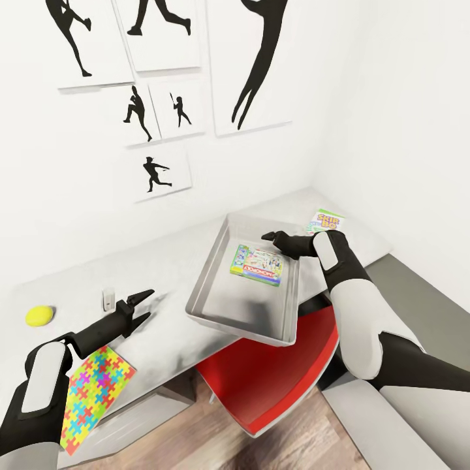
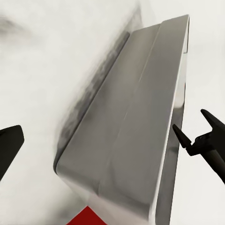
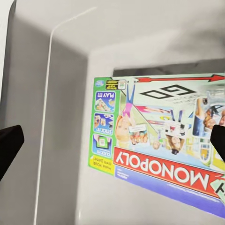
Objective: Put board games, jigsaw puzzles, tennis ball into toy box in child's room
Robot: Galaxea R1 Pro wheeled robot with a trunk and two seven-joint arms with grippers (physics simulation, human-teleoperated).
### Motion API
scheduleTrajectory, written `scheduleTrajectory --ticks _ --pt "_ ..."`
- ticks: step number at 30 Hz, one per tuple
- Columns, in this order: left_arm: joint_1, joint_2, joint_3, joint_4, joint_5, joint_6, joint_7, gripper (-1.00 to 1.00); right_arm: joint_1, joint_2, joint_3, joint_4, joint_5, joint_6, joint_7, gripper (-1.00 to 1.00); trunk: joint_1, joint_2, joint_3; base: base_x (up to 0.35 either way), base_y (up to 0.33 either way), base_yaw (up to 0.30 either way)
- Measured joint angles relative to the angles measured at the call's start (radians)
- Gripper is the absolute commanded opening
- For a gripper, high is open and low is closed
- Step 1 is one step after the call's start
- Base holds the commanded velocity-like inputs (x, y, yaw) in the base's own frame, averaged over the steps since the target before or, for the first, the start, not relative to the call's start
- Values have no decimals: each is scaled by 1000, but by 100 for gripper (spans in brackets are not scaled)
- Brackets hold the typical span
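The grey toy box [image 1: 215,287] stands on the table, its near end jutting past the front edge. A Monopoly board game [image 1: 258,264] lies flat inside it, seen close up as the Monopoly box [image 3: 164,145]. My right gripper [image 1: 267,237] hovers open just above the game, one fingertip [image 3: 9,145] at each side of the wrist view. My left gripper [image 1: 150,304] is open over the table, left of the toy box wall [image 2: 131,131]. A yellow tennis ball [image 1: 39,316] and a colourful jigsaw puzzle [image 1: 91,391] lie near my left arm. Another board game [image 1: 325,220] lies at the table's far right.
A red chair [image 1: 274,378] is tucked under the table below the toy box. A small white object [image 1: 108,301] stands just beyond my left gripper. White walls with silhouette posters [image 1: 156,170] close off the table's back and right side.
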Motion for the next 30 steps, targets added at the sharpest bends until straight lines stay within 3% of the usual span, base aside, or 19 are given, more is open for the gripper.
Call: scheduleTrajectory --ticks 14,21,25,27,28,30 --pt "0 0 -1 0 0 0 0 100 2 1 1 -10 0 2 4 100 0 0 0 0 0 0" --pt "3 -1 -1 -8 2 0 -4 100 38 0 4 -129 0 26 6 100 0 0 0 0 0 0" --pt "6 -1 -1 -20 4 0 -9 100 109 -3 6 -244 -1 68 7 100 0 0 0 0 0 0" --pt "10 -2 -1 -32 5 0 -12 100 173 -5 7 -351 1 95 8 100 0 0 0 0 0 0" --pt "10 -2 -1 -32 5 0 -12 100 175 -5 7 -353 0 96 8 100 0 0 0 0 0 0" --pt "13 -2 -1 -42 6 0 -15 100 247 -5 8 -471 -23 114 10 100 0 0 0 0 0 0"
